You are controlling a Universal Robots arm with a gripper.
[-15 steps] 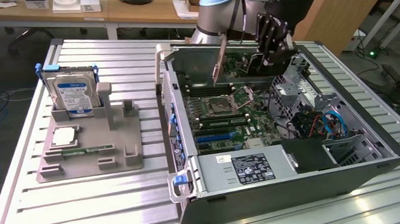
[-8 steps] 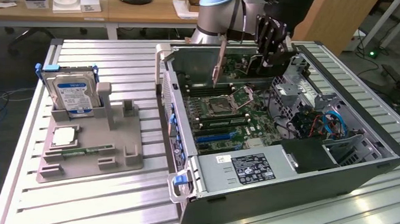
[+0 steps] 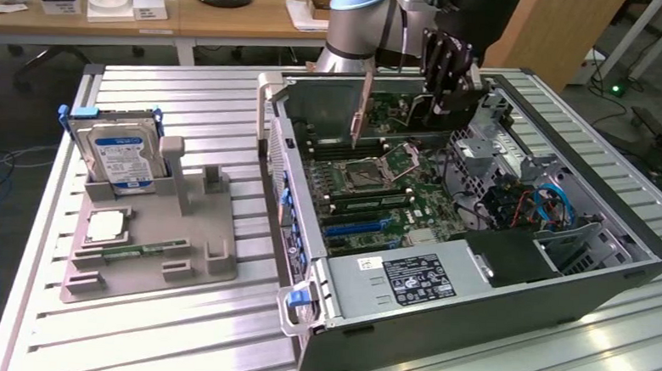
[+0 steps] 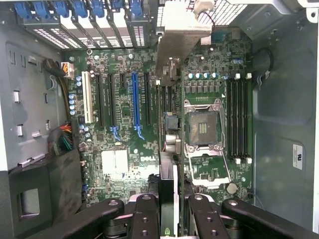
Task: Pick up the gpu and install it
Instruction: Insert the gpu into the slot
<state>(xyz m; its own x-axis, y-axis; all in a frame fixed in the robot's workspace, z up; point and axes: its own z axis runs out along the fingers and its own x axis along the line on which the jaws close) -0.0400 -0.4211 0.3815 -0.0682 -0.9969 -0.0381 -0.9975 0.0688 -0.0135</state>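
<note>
Fingers clamped on gpu — card held edge-on above mobo, at far end of open PC case on tabletop.

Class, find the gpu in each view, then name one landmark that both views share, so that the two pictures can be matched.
Exterior view: the gpu hangs upright over the open computer case, near top centre, held by the gripper.
Wrist view: the gpu shows edge-on, clamped between the gripper's fingers, its silvery bracket at the far end, above the motherboard.
Shared landmark: the CPU socket.
</note>
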